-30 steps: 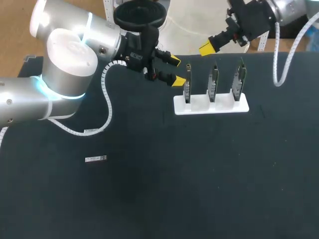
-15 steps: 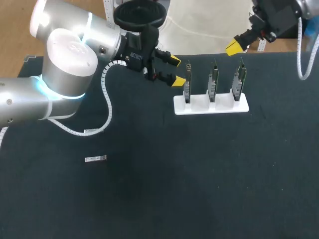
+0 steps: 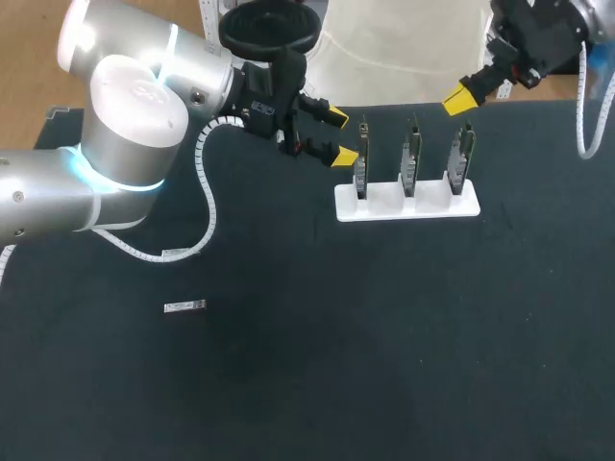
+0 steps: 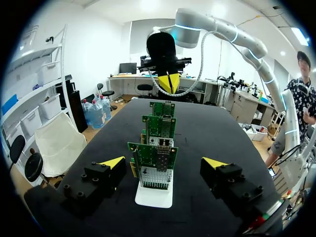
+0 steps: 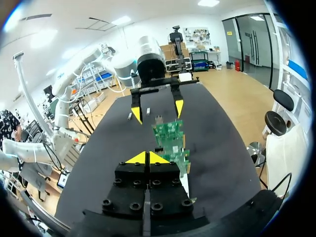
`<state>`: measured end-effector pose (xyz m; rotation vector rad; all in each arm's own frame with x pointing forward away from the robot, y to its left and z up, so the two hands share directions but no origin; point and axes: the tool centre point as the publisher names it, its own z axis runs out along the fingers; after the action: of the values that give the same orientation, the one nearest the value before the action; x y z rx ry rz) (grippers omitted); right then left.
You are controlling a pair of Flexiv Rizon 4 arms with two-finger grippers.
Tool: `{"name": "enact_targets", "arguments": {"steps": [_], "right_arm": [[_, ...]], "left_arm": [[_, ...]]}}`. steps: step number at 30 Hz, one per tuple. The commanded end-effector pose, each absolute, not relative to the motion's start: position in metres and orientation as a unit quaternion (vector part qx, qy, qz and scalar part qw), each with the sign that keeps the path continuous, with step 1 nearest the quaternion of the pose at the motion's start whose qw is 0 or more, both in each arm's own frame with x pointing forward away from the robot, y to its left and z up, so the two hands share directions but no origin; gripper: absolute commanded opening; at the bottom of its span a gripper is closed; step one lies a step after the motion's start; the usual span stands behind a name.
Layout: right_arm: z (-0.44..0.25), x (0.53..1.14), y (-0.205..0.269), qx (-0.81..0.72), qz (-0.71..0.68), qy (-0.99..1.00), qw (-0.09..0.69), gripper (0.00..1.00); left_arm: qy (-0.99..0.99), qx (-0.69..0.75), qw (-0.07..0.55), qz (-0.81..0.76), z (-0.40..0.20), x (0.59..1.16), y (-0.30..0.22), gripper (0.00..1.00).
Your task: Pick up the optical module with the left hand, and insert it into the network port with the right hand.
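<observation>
1. One black table carries everything. Judging by how things lie, none of the task is done yet, so the opening pick-up is the step in hand.
2. Two arms come in at the far side: the left arm from its side, the right arm at its far corner.
3. A white stand holds three green circuit boards upright in a row. The left wrist view shows a metal cage on the nearest board, probably a network port, though I cannot tell which board is meant.
4. The left gripper hovers just beside the end board nearest it, fingers spread wide and holding nothing.
5. The right gripper hangs above the other end of the row. Its wrist view shows the yellow tips pressed together with nothing between them.
6. The optical module, a small silvery bar, lies flat on the table on the left arm's side, well apart from the stand and both grippers.
7. The next move, as I judge it, is for the left gripper to travel from the stand to the module, come down with its fingers astride it, and close.
</observation>
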<state>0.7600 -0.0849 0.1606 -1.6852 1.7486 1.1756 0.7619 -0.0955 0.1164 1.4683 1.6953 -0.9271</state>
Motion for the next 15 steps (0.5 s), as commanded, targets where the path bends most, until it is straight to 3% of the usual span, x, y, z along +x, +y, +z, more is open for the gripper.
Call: {"name": "enact_targets", "arguments": {"steps": [1,15], "right_arm": [[0.158,0.7545,-0.0834,-0.61,0.422,0.634,0.218,0.0],[0.1562,0.752,-0.0802,-0.615,0.417,0.634,0.214,0.0]], "left_arm": [[0.656,0.567,0.348,-0.357,0.1172,0.7624,-0.096,1.0],[0.656,0.567,0.348,-0.357,0.1172,0.7624,-0.096,1.0]]}}
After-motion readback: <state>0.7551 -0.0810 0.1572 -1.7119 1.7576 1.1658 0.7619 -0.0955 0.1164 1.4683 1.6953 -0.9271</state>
